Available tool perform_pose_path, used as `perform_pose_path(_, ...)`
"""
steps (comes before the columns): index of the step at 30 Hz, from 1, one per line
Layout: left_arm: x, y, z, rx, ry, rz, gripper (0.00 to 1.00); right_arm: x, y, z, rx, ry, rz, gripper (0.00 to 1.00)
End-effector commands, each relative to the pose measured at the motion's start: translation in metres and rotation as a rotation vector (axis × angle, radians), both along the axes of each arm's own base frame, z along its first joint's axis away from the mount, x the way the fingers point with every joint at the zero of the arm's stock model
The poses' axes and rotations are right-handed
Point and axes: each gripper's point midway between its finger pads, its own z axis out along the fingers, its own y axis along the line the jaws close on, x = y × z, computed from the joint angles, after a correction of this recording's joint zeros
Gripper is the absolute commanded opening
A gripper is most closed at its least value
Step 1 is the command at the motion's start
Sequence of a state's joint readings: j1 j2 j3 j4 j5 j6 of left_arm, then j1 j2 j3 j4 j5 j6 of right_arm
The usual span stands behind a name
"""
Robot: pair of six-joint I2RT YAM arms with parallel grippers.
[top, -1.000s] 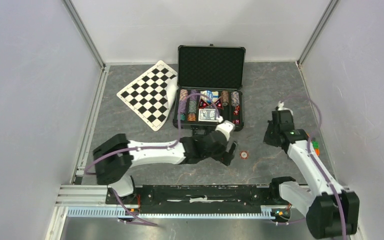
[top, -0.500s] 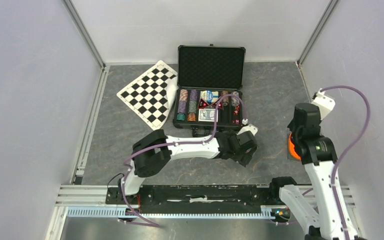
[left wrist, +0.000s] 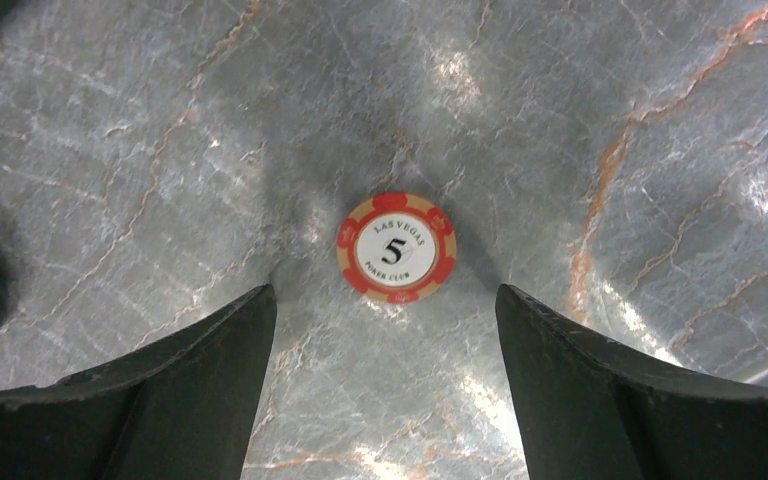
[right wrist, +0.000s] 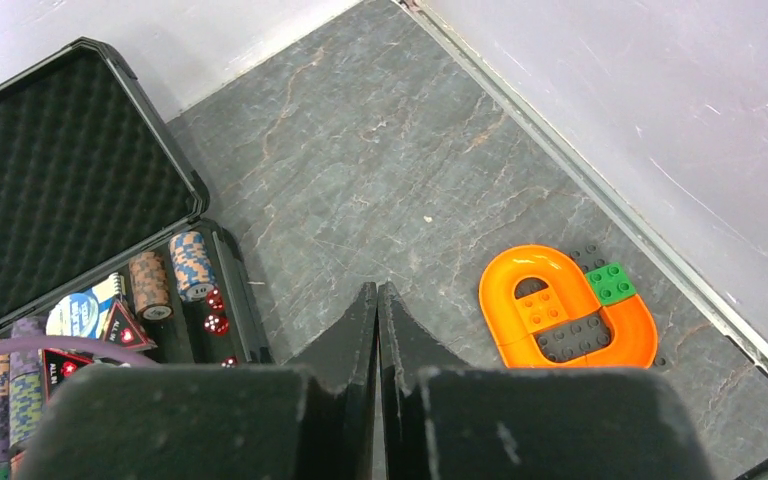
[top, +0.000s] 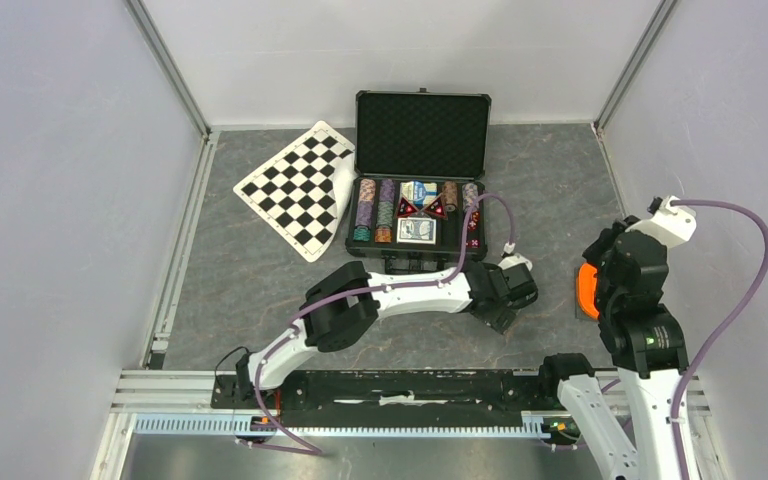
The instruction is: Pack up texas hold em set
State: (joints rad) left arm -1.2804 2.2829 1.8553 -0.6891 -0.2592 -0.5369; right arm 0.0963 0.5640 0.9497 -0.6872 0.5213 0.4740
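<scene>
From above, my left arm reaches long and low across the grey stone-look table [top: 260,270]. It stretches out to the right, just in front of the open black case with foam lining [top: 422,135]. My left gripper [top: 502,312] hides the chip here. My right arm stands tall by the right wall.

In the left wrist view, a round red and cream poker chip [left wrist: 396,247] lies flat between my two fingers [left wrist: 210,380]. They are wide apart and touch nothing. I think I am picking up this loose chip. Next I must go lower and squeeze its thin edge.

In the right wrist view, my right gripper [right wrist: 378,290] is pressed together and empty. It is high above the table.
</scene>
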Motion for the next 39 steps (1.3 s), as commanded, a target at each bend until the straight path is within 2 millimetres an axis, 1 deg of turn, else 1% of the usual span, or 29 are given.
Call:
perform_pose_path(1,0.002,-0.009,0.000,0.010,0.007,-0.022,0.85,0.003,0.004,0.013,-0.005,-0.074,0.035,0.06)
perform_pose_path(5,0.004,-0.012,-0.004,0.011,0.025,-0.033,0.80,0.002,0.004,0.011,-0.008,-0.072,0.034,0.06)
perform_pose_path(7,0.004,-0.010,-0.007,0.029,0.049,-0.032,0.74,0.003,0.005,0.010,-0.008,-0.070,0.040,0.06)
perform_pose_path(11,0.003,-0.004,-0.012,0.053,0.081,-0.035,0.68,0.003,0.004,0.006,-0.010,-0.065,0.037,0.06)
perform_pose_path(13,0.003,-0.003,-0.013,0.057,0.083,-0.034,0.67,0.003,0.005,0.006,-0.011,-0.067,0.039,0.06)
perform_pose_path(19,0.006,-0.010,-0.016,0.053,0.072,-0.037,0.66,0.004,0.005,0.007,-0.012,-0.067,0.044,0.06)
perform_pose_path(21,0.009,-0.010,-0.016,0.059,0.054,-0.034,0.68,0.003,0.006,0.007,-0.011,-0.068,0.046,0.06)
perform_pose_path(24,0.013,-0.008,-0.014,0.071,0.021,-0.029,0.68,0.003,0.005,0.007,-0.012,-0.070,0.044,0.07)
perform_pose_path(30,0.016,-0.007,-0.013,0.094,-0.018,-0.034,0.65,0.005,0.007,0.001,-0.009,-0.060,0.054,0.07)
perform_pose_path(36,0.010,-0.015,-0.017,0.102,-0.036,-0.062,0.64,0.007,0.009,0.001,-0.005,-0.058,0.059,0.07)
perform_pose_path(39,0.009,-0.011,-0.020,0.125,-0.031,-0.069,0.62,0.007,0.009,0.001,-0.005,-0.055,0.059,0.07)
